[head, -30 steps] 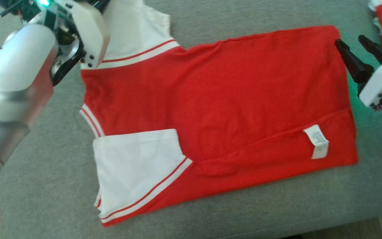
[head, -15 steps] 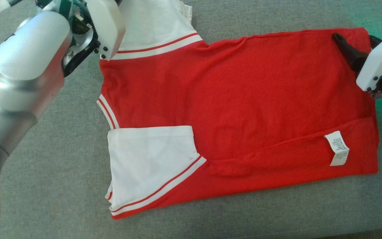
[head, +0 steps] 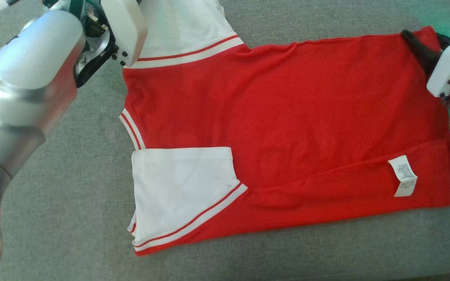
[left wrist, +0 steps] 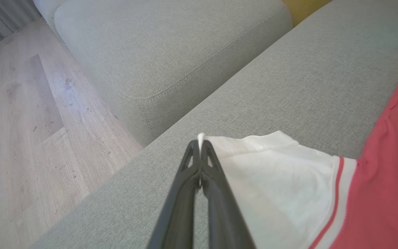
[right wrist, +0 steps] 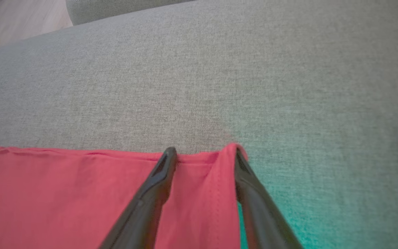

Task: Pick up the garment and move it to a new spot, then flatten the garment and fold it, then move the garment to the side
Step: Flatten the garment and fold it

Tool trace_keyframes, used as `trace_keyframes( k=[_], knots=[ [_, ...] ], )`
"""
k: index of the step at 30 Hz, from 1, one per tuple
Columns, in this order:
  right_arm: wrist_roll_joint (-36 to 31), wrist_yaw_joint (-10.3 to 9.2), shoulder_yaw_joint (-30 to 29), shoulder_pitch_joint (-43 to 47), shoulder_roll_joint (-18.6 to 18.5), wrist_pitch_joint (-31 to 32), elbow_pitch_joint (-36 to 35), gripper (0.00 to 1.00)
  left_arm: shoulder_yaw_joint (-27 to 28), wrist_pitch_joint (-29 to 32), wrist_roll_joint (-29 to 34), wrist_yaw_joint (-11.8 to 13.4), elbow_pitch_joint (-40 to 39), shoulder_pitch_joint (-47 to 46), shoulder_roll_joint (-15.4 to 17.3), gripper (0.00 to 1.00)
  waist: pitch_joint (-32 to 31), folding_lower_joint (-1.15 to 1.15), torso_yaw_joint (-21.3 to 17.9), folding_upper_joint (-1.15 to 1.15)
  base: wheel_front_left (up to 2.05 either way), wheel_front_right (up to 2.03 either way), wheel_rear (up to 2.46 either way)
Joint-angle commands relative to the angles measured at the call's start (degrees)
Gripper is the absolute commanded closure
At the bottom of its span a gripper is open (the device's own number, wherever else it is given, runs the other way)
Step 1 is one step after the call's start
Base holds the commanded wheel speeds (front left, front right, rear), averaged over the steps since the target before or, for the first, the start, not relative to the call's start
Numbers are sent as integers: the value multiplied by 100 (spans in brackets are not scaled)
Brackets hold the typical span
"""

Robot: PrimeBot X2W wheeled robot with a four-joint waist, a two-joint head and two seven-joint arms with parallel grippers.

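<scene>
The garment (head: 279, 117) is a red shirt with white sleeves, spread flat on the grey sofa seat (head: 65, 183). A white label (head: 403, 175) shows near its right hem. My left gripper (left wrist: 200, 145) is shut on the corner of the far white sleeve (left wrist: 275, 173); in the head view that grip is out of frame, past the top edge. My right gripper (right wrist: 204, 154) straddles the garment's far right corner (right wrist: 225, 162), jaws still apart, one finger on top of the cloth and the other at its edge. The same right gripper (head: 422, 34) sits at the upper right in the head view.
A second grey cushion (left wrist: 168, 45) lies beyond the seat, with wooden floor (left wrist: 22, 121) beside it. Bare sofa fabric (right wrist: 254, 69) stretches past the garment's far edge. The seat's front edge runs along the bottom right of the head view.
The head camera has shifted, sliding the picture rightwards. My right gripper has moved from beside the garment's far right corner to over it, and its fingers have narrowed. The left grip is unchanged.
</scene>
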Motion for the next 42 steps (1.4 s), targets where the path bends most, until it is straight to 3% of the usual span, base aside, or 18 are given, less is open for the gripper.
trace_keyframes(
  k=[1, 2, 5, 15, 20, 28, 35, 42],
  knots=[
    [69, -4, 52, -85, -181, -67, -62, 45, 136, -63, -41, 11, -10, -427, 129, 100, 4, 0, 15, 0, 0, 0, 0],
    [81, -4, 81, -107, -199, -78, -43, 56, 125, -79, -51, 11, 5, -435, 128, 100, 6, 0, 21, 0, 0, 0, 0],
    [105, -4, 157, -168, -240, -140, 15, 100, 96, -127, -80, 11, 47, -453, 123, 100, 8, 0, 33, 0, 0, 0, 0],
    [174, -4, 152, -403, -249, -746, 235, 100, 90, -668, 70, 15, 417, -604, 174, 100, -41, 0, 25, 0, 0, 0, 0],
    [396, -4, 20, -457, -295, -1141, 265, 100, 229, -1273, 171, 197, 666, -766, 122, 100, -121, 0, 79, 0, 0, 0, 0],
    [909, -4, -23, -46, -724, -1268, -99, 100, 369, -1423, -223, 102, 590, -412, 63, 100, -330, 0, 317, 0, 0, 0, 0],
    [1191, -4, 15, 625, -1068, -1502, -523, 100, 284, -1635, -303, 142, -16, 367, 390, 100, -671, 0, 493, 0, 0, 0, 0],
    [1357, -4, 86, 1410, -1270, -1709, -806, 100, 218, -1744, -387, 549, -1185, 1345, 936, 100, -1087, 0, 644, 0, 0, 0, 0]
  ],
)
